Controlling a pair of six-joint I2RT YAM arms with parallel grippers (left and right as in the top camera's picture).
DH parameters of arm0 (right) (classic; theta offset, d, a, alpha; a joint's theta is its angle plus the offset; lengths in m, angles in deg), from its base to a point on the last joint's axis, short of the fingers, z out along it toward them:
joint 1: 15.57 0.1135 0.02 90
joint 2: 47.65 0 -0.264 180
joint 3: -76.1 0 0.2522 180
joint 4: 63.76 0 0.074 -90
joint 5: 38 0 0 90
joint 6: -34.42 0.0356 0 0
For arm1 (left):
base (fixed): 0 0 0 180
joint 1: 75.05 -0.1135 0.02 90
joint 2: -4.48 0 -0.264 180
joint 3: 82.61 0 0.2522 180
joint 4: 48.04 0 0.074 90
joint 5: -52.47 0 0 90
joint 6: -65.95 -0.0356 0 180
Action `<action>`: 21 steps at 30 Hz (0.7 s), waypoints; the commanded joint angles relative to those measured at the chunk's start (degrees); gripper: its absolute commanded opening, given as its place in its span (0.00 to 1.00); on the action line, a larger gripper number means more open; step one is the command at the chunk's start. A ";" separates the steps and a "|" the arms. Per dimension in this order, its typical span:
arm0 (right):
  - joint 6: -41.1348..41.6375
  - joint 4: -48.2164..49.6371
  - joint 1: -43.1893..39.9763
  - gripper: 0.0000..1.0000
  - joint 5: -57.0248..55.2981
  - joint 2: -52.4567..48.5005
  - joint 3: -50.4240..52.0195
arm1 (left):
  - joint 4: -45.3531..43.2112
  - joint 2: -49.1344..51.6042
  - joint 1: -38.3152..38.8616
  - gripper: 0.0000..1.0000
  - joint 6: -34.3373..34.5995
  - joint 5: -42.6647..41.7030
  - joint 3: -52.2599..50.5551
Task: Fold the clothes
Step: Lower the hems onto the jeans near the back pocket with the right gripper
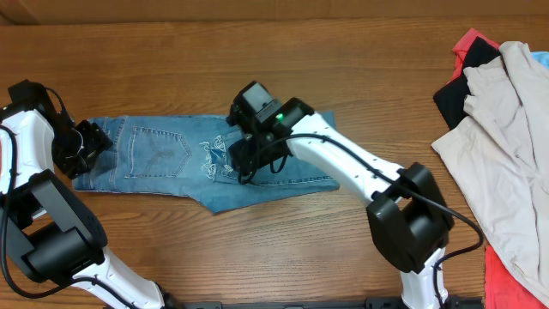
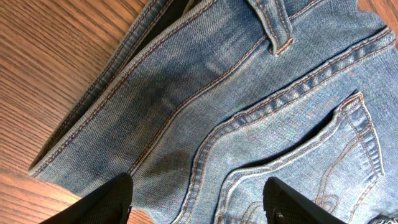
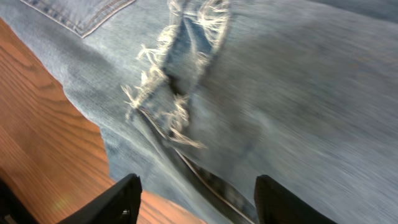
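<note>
The light blue jeans (image 1: pixel 163 159) lie folded on the wooden table, waist at the left, legs doubled over toward the right. My left gripper (image 1: pixel 86 142) is open over the waistband and back pocket (image 2: pixel 292 155), jaws (image 2: pixel 196 202) spread with denim between them. My right gripper (image 1: pixel 244 159) is open just above the middle of the jeans near the frayed rip (image 3: pixel 171 93), jaws (image 3: pixel 196 202) spread over the denim edge and bare wood.
A pile of garments sits at the right edge: a beige one (image 1: pixel 506 112) on top of red (image 1: pixel 467 43) and black (image 1: pixel 455 94) ones. Bare wooden tabletop (image 1: pixel 171 51) surrounds the jeans.
</note>
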 commanded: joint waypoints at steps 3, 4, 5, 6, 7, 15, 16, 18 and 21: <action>-2.49 2.38 3.85 0.67 -0.37 -3.89 -0.39 | -0.02 0.20 0.55 0.70 -0.20 -0.39 0.83; -3.34 2.82 4.50 0.68 -0.57 -4.72 -0.39 | -0.02 0.20 0.55 0.70 -0.20 -0.39 0.81; -3.32 3.26 4.98 0.70 -1.38 -5.22 -0.39 | -0.02 0.20 0.55 0.70 -0.20 -0.39 0.81; -3.30 3.80 5.51 0.70 -2.82 -5.97 -0.39 | -0.02 0.20 0.55 0.70 -0.20 -0.42 0.81; -3.28 4.22 5.86 0.70 -4.02 -6.32 -0.39 | -0.02 0.20 0.55 0.70 -0.20 -0.42 0.81; -2.47 6.82 6.27 0.30 -12.63 -8.35 -0.48 | -0.04 0.20 0.55 0.70 -0.20 -0.44 0.81; -2.40 6.78 6.25 0.29 -12.61 -8.35 -0.61 | -0.04 0.20 0.55 0.70 -0.20 -0.44 0.81; -2.40 6.56 6.23 0.30 -12.55 -8.31 -0.85 | -0.04 0.20 0.55 0.70 -0.20 -0.44 0.81; -2.40 6.56 6.10 0.31 -12.55 -7.76 -0.85 | -0.04 0.20 0.55 0.70 -0.20 -0.44 0.81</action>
